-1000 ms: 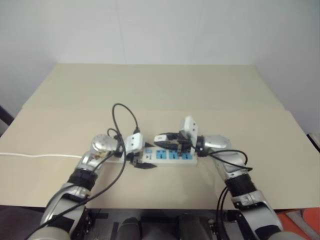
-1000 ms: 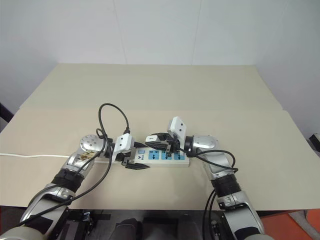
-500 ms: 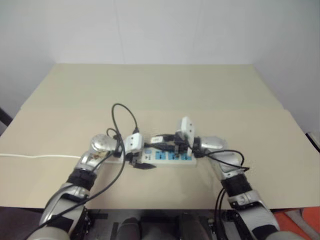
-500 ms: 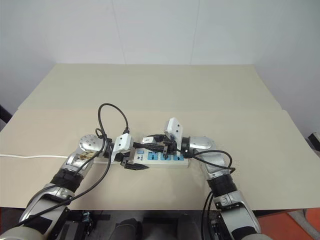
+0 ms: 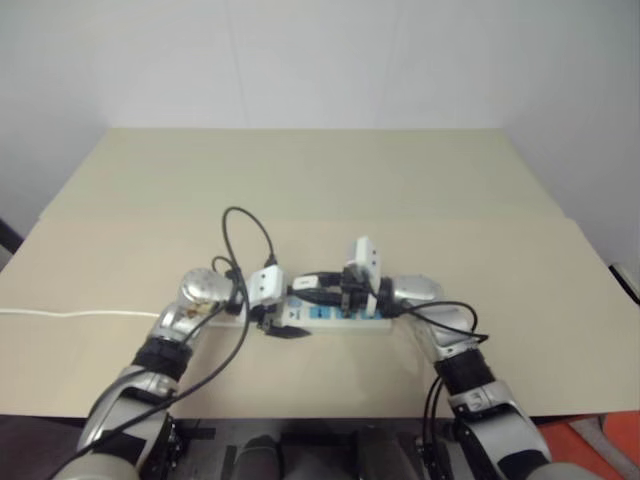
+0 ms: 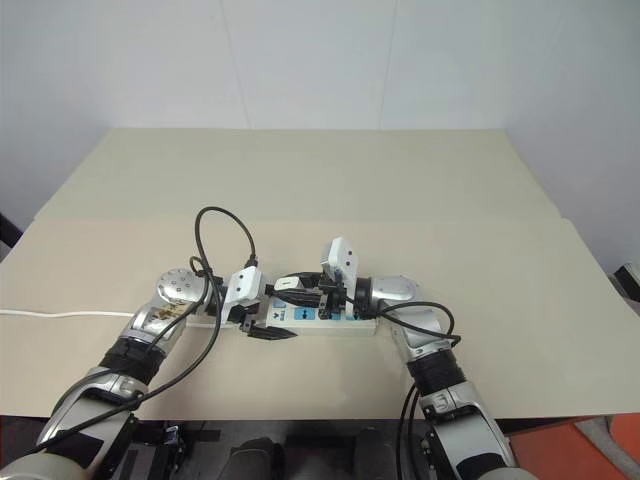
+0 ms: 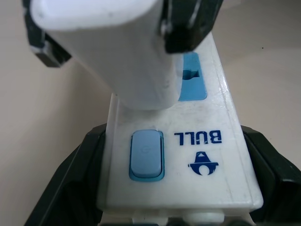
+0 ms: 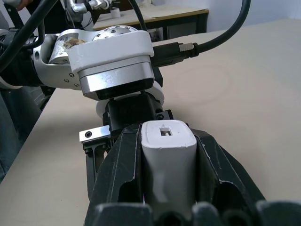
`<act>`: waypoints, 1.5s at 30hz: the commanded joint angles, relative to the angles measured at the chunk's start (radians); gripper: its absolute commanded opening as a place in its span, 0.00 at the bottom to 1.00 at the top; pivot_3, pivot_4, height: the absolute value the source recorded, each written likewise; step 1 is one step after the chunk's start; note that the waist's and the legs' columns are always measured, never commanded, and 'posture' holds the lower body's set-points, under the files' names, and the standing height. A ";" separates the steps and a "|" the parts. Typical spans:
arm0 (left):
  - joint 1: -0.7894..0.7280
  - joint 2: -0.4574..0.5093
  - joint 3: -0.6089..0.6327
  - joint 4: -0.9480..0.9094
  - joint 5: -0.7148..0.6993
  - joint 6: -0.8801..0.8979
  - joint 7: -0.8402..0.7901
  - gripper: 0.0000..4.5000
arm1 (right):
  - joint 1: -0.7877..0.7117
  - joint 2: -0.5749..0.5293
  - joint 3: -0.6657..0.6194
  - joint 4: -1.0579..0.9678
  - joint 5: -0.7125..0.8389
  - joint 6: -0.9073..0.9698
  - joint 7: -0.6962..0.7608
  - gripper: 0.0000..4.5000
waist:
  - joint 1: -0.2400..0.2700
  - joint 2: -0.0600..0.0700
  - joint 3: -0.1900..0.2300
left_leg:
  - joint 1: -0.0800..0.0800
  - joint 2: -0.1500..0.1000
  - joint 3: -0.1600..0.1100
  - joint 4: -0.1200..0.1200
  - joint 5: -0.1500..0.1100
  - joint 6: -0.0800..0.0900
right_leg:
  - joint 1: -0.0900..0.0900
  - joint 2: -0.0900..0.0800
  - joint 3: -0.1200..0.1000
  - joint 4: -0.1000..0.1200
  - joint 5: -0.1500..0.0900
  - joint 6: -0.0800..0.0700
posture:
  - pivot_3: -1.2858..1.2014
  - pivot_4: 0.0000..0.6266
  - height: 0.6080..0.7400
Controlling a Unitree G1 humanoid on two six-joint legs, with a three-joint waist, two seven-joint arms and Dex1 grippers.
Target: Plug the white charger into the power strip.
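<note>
Compared with one second ago, the right gripper has shifted toward 9 o'clock along the strip, and the left gripper holds the same station. In the left eye view, the power strip lies on the table with its long axis running 3 to 9 o'clock; the left gripper is clenched on the strip's 9 o'clock end, and the right gripper comes in from 3 o'clock above the socket row. In the right eye view, the white charger sits between the right gripper's black fingers, over the strip's 9 o'clock end and just beside the left gripper. In the left wrist view, both fingers are clamped against the strip's side walls at the switch end; the charger hangs just beyond the switch, overlapping one edge of the first blue socket face. Whether the two touch cannot be told. In the right wrist view, the right gripper is grasping the charger between both fingers. Judgement: the coming move turns on seating the charger squarely over that socket, then pressing toward the strip face; the right arm does the insertion while the left steadies the strip.
</note>
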 commanded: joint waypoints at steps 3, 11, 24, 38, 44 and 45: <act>0.024 0.028 -0.015 0.000 0.023 0.017 -0.009 0.74 | -0.038 -0.016 -0.029 0.061 -0.014 -0.050 -0.011 0.26 | 0.000 0.000 0.000 | 0.000 0.000 0.000 0.000 0.000 0.000 | 0.000 0.000 0.000 0.000 0.000 0.000 | 0.52 0.24 1.00; 0.021 0.031 -0.014 0.003 0.022 0.016 -0.007 0.74 | -0.046 -0.026 -0.032 0.106 -0.019 -0.080 -0.009 0.26 | -0.002 0.000 0.000 | 0.000 0.000 0.000 0.000 0.000 0.000 | 0.000 0.000 0.000 0.000 0.000 0.000 | 0.52 0.24 1.00; 0.021 0.037 -0.013 0.002 0.021 0.020 -0.009 0.74 | -0.023 -0.070 -0.041 0.119 -0.024 -0.127 0.008 0.26 | -0.002 0.000 0.000 | 0.000 0.000 0.000 0.000 0.000 0.000 | 0.000 0.000 0.000 0.000 0.000 0.000 | 0.52 0.24 1.00; 0.021 0.051 -0.016 0.005 0.015 0.017 -0.012 0.74 | -0.001 -0.127 -0.063 0.122 -0.012 -0.137 0.023 0.26 | 0.001 0.000 0.000 | -0.001 0.000 0.000 0.000 0.000 0.000 | 0.000 0.000 0.000 -0.001 0.000 0.000 | 0.52 0.24 1.00; 0.021 0.059 -0.018 0.004 0.013 0.018 -0.013 0.74 | 0.023 -0.160 -0.067 0.124 -0.015 -0.151 0.035 0.26 | 0.005 0.000 0.000 | -0.001 0.000 0.000 0.000 0.000 0.000 | 0.000 0.000 0.000 -0.001 0.000 0.000 | 0.52 0.24 1.00; 0.021 0.061 -0.018 0.004 0.013 0.018 -0.014 0.74 | 0.026 -0.166 -0.067 0.126 -0.015 -0.155 0.037 0.26 | 0.005 0.000 0.000 | -0.001 0.000 0.000 0.000 0.000 0.000 | 0.000 0.000 0.000 -0.001 0.000 0.000 | 0.52 0.24 1.00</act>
